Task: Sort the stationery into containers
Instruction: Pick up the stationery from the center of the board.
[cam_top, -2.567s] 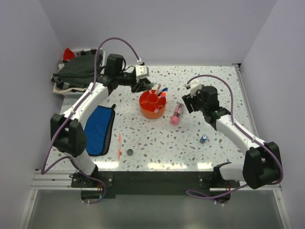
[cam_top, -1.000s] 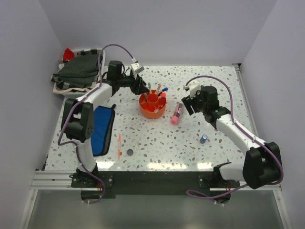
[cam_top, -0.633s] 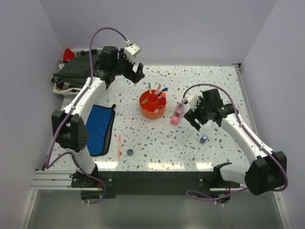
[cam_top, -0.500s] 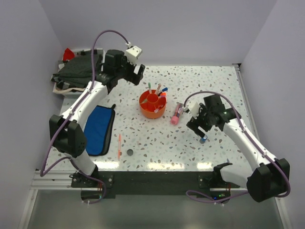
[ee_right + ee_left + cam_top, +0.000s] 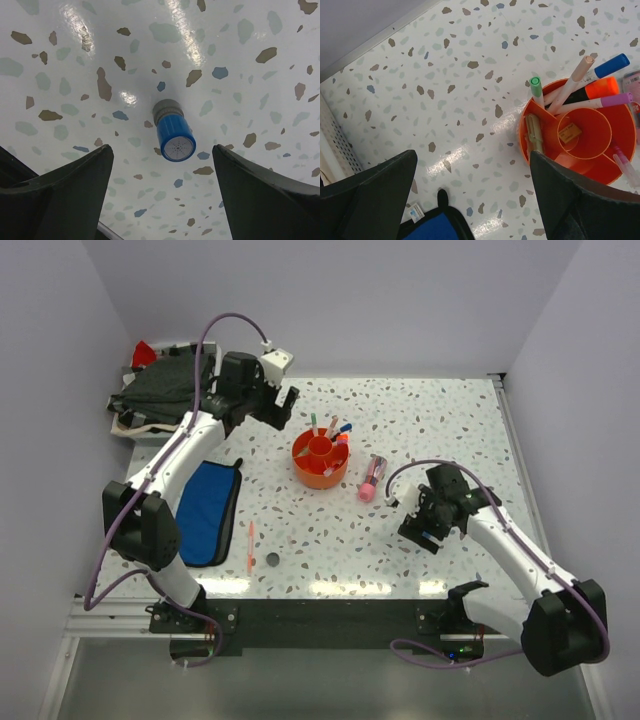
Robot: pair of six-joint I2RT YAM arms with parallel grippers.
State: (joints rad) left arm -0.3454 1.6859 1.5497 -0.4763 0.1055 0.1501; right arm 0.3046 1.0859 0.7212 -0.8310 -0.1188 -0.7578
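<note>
Left gripper [image 5: 282, 406], jaws spread and empty, hangs over the far-left part of the speckled table [image 5: 455, 420] in the top view. The round orange organiser [image 5: 318, 478] is just off its fingertips toward the table's middle, and the white tray of dark cloth [image 5: 165, 390] lies behind its arm at the table edge. Bare tabletop runs beyond it to the back wall. Right gripper [image 5: 425, 530], also spread wide, is lowered to the tabletop near the front. The fat pink tube [image 5: 372, 478] lies near it toward the organiser. The blue pouch [image 5: 205, 512], a thin orange pen [image 5: 250, 545] and a dark disc [image 5: 272, 559] lie well apart from it, across the table.

Left wrist view: between the open fingers of the left gripper [image 5: 472, 165] are table, the looped corner of the blue pouch and a small white item. The organiser [image 5: 522, 135] sits beside the right-hand finger, holding a green-capped pen [image 5: 536, 85], a blue-capped marker [image 5: 612, 65] and an orange highlighter [image 5: 600, 87], with an eraser [image 5: 569, 131] in its central cup.

Right wrist view: the small blue cylinder [image 5: 174, 135] stands upright between the parted fingers of the right gripper [image 5: 161, 152], touching neither.
</note>
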